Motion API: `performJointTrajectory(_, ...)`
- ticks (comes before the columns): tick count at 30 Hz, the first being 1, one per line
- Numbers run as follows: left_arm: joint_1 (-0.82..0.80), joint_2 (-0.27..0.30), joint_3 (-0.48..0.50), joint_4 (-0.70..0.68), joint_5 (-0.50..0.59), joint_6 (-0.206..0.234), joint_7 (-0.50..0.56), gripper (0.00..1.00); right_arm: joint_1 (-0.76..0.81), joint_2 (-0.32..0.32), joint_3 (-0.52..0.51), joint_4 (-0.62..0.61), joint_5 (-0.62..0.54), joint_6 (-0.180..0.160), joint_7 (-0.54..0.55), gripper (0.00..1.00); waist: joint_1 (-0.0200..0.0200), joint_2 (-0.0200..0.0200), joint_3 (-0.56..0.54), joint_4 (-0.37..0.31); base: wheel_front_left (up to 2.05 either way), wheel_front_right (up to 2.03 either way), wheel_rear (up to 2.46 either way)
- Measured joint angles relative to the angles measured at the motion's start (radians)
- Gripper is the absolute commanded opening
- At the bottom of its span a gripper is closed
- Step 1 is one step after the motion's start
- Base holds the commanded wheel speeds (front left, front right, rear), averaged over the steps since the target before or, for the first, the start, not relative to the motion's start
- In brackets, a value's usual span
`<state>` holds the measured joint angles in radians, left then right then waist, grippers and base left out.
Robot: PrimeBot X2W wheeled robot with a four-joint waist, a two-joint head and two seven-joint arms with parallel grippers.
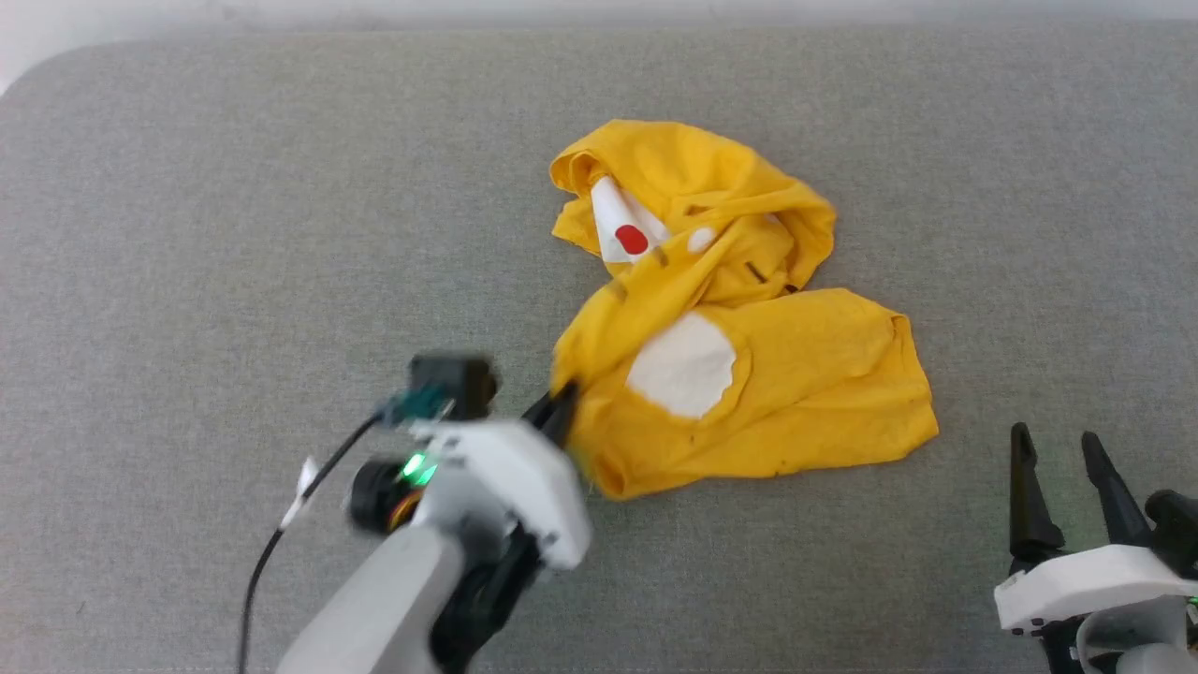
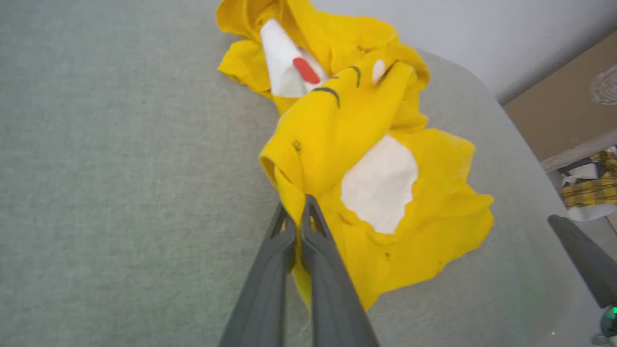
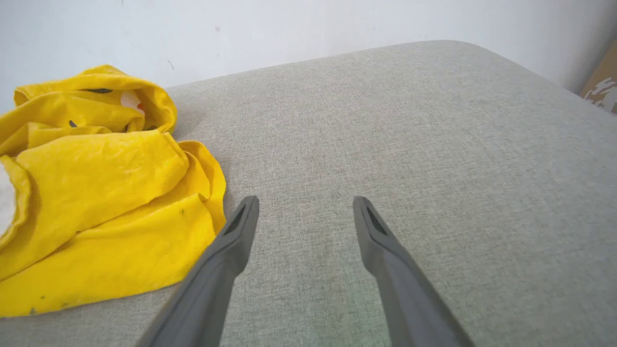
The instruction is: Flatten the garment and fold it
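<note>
The crumpled yellow garment (image 1: 824,374) lies in a heap on the grey bench (image 1: 234,234). The left hand (image 1: 560,404) pinches its near left edge, fingers closed. The right hand (image 1: 1056,436) sits nearby, fingers spread, holding nothing.

A grey woven cushion (image 1: 187,234) spreads wide, its far corners rounded, with a white wall (image 3: 289,24) behind it. Beyond its edge are a brown board (image 2: 559,106) and a yellow checked cloth (image 2: 590,185).
</note>
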<state>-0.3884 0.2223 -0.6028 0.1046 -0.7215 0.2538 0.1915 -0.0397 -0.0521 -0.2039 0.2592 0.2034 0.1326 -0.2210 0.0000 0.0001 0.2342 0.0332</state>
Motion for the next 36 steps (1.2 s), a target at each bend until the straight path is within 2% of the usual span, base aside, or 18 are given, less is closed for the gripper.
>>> performJointTrajectory(2,0.048,0.026,0.012,0.038,-0.004,0.004,-0.018,0.04,0.000,0.000,-0.008,-0.001,-0.002,0.000,0.000,1.00,0.0000,0.0000,0.003,-0.001,0.00,0.00,0.00)
performJointTrajectory(3,0.067,0.032,0.024,0.053,-0.014,0.011,-0.029,0.67,0.000,0.000,-0.012,-0.003,-0.002,0.000,0.000,1.00,0.0000,0.0000,0.005,0.000,0.00,0.00,0.00)
performJointTrajectory(4,0.081,0.036,0.029,0.062,-0.018,0.012,-0.042,1.00,0.000,0.000,-0.015,-0.005,-0.006,0.000,0.001,1.00,0.0000,-0.0001,0.006,0.001,0.00,0.00,0.00)
performJointTrajectory(7,0.104,0.026,0.061,0.060,-0.044,0.011,-0.091,1.00,0.000,0.000,-0.018,-0.015,-0.011,0.000,0.010,1.00,0.0000,-0.0001,0.009,0.009,0.00,0.00,0.00)
performJointTrajectory(13,0.104,0.024,0.084,-0.020,-0.030,-0.007,-0.201,1.00,0.000,0.000,-0.018,-0.032,-0.018,0.000,0.026,1.00,0.0000,-0.0001,0.005,0.029,0.00,0.00,0.00)
performJointTrajectory(18,0.104,0.042,0.089,-0.103,0.053,-0.041,-0.362,1.00,0.001,0.000,-0.017,-0.046,-0.019,0.000,0.035,1.00,0.0000,0.0000,-0.008,0.037,0.00,0.00,0.00)
performJointTrajectory(21,0.116,0.061,0.100,-0.126,0.131,-0.041,-0.431,1.00,0.002,0.000,-0.015,-0.052,-0.019,0.000,0.036,1.00,0.0000,-0.0001,-0.015,0.036,0.00,0.00,0.00)
performJointTrajectory(25,0.192,0.072,0.160,-0.152,0.241,-0.017,-0.448,1.00,0.008,0.000,-0.009,-0.063,-0.019,0.000,0.036,1.00,0.0000,-0.0001,-0.023,0.028,0.00,0.00,0.00)
performJointTrajectory(29,0.292,0.031,0.268,-0.236,0.322,-0.017,-0.449,1.00,0.022,0.000,-0.007,-0.074,-0.019,0.000,0.037,1.00,-0.0001,0.0000,-0.032,0.020,0.00,0.00,0.00)
performJointTrajectory(36,0.442,-0.050,0.384,-0.260,0.404,-0.105,-0.449,1.00,0.048,0.000,-0.012,-0.084,-0.021,0.000,0.046,1.00,-0.0001,0.0000,-0.051,0.022,0.00,0.00,0.00)
